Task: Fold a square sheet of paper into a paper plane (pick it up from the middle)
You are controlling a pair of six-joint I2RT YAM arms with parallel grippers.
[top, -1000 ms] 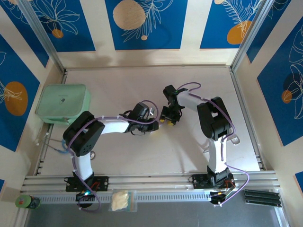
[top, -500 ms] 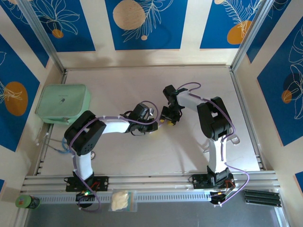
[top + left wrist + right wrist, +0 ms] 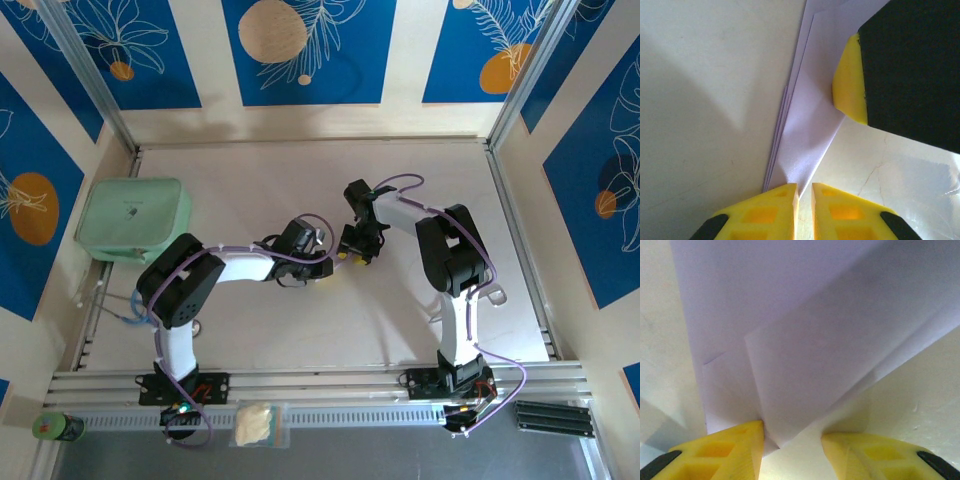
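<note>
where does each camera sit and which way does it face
Top external: above and behind the arms, facing down at the pale table; both arms show, left gripper beside right gripper.
Left wrist: on the left wrist, facing along its yellow fingers at the folded pale lilac sheet of paper; a right gripper finger shows too.
Right wrist: on the right wrist, facing past its yellow fingers at that paper.
Shared: both wrist views see the paper.
</note>
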